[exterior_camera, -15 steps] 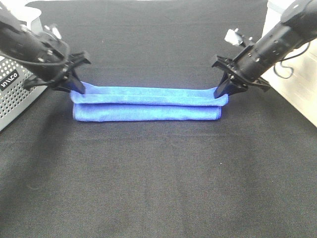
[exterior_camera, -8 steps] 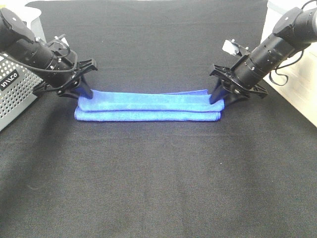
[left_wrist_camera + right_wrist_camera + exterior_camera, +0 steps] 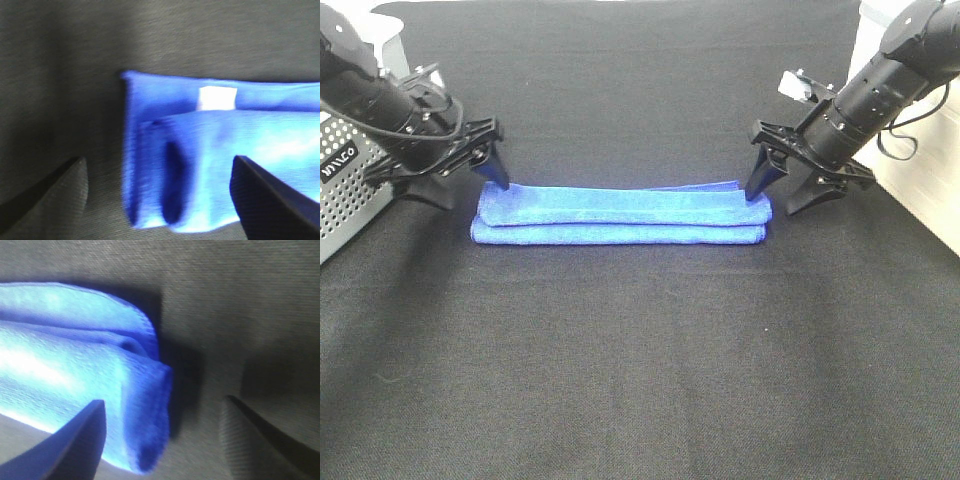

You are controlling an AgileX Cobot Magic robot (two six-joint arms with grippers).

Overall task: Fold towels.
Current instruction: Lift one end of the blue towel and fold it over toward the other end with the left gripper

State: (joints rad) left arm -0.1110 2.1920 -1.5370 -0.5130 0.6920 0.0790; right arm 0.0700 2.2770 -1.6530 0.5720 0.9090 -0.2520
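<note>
The royal-blue towel [image 3: 620,212] lies folded into a long narrow strip across the middle of the black table. My left gripper [image 3: 468,186] is open and empty at the strip's left end, one finger over the towel corner and one off it. My right gripper [image 3: 775,192] is open and empty at the right end. The left wrist view shows the layered towel end [image 3: 210,150] with its white tag [image 3: 216,97] between the spread fingers [image 3: 45,195]. The right wrist view shows the other folded end [image 3: 75,370] beside one finger [image 3: 75,445].
A perforated grey basket [image 3: 345,190] stands at the table's left edge, close behind my left arm. A pale surface [image 3: 920,190] borders the table on the right. Black tablecloth [image 3: 640,360] stretches in front of the towel.
Both grippers have opened and let go of the towel's ends. The raised back layer has dropped flat onto the front layer. Both grippers have drawn slightly outward.
</note>
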